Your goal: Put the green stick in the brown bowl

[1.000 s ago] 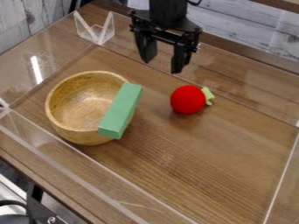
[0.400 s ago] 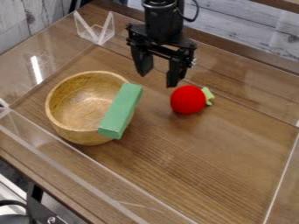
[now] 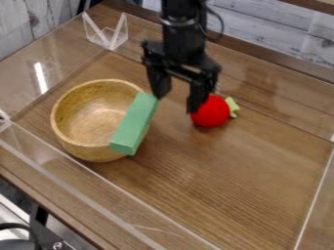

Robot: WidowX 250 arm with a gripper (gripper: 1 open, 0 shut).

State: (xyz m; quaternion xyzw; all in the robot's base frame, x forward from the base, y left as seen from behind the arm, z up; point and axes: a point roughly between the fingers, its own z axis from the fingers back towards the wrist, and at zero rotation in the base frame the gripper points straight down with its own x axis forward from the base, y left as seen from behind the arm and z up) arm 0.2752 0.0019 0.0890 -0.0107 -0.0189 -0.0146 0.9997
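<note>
The green stick (image 3: 133, 125) leans on the right rim of the brown bowl (image 3: 89, 119), its upper end near the rim top and its lower end by the bowl's front right side. My gripper (image 3: 179, 99) hangs open just above and to the right of the stick's upper end, pointing straight down, with nothing between its fingers (image 3: 154, 86). It stands between the bowl and a red round fruit.
The red fruit (image 3: 216, 111) with a green leaf lies right of the gripper, partly hidden by a finger. Clear acrylic walls (image 3: 104, 31) fence the wooden table (image 3: 235, 176). Open tabletop lies to the front right.
The open gripper has moved down and toward the camera, from the back of the table to just beside the stick's upper end. Stick, bowl and fruit have not moved.
</note>
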